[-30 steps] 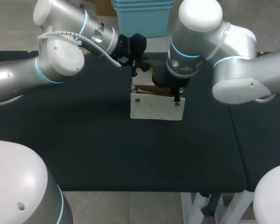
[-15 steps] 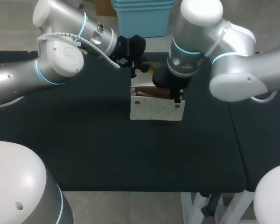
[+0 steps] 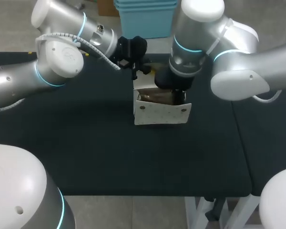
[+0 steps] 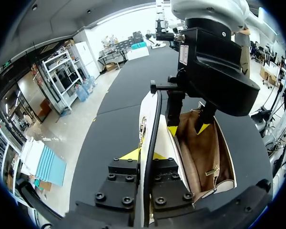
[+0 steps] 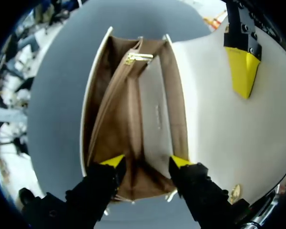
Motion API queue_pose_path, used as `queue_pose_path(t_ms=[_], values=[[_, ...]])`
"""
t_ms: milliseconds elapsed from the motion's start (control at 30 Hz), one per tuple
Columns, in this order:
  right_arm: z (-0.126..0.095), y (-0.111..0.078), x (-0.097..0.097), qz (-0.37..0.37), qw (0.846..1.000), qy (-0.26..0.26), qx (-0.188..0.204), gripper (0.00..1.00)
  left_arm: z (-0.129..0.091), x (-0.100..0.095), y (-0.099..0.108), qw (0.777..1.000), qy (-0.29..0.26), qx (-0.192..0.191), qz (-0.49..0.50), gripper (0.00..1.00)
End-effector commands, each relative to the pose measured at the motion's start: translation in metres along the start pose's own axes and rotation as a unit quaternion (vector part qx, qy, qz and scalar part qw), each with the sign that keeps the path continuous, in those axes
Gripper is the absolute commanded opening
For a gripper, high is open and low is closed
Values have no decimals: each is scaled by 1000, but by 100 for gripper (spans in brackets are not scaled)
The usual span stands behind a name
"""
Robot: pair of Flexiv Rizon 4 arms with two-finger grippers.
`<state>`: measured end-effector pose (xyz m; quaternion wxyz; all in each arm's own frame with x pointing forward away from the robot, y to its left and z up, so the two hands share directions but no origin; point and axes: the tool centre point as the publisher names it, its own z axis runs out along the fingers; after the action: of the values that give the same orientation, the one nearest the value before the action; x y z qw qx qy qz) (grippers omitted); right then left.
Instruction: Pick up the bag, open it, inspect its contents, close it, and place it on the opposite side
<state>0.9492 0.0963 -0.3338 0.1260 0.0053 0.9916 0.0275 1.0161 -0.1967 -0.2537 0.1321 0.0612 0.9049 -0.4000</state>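
Observation:
A white bag [image 3: 162,113] stands on the black table, its mouth open and its brown lining [image 5: 128,109] showing. Inside I see a gold zipper pull [image 5: 138,57] and flat brown pockets. My left gripper [image 3: 136,71] is at the bag's far side, shut on the bag's raised white panel [image 4: 168,143], which runs between its yellow tips [image 4: 143,154]. One of its fingers [image 5: 242,71] lies against that panel. My right gripper [image 5: 147,162] hangs over the mouth, open, its tips [image 4: 186,130] just inside the lining and apart from each other.
The bag stands near the far edge of the black table [image 3: 109,157]. A seam [image 3: 238,129] splits the tabletop to the right of the bag. Both arms crowd the space above and behind the bag.
My right gripper has gone from shut on the bag's front edge to open. The front wall has dropped forward a little and the mouth stands wider. The left arm has hardly moved.

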Motion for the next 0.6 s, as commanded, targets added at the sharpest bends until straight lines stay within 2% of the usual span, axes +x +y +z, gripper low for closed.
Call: queue_pose_path(t_ms=[33, 600], values=[[10, 3, -2, -2, 1000, 5, 4, 100, 2, 1, -2, 1000, 2, 3, 2, 0], [10, 4, -3, -2, 1000, 4, 4, 100, 3, 1, -2, 1000, 6, 4, 5, 0]])
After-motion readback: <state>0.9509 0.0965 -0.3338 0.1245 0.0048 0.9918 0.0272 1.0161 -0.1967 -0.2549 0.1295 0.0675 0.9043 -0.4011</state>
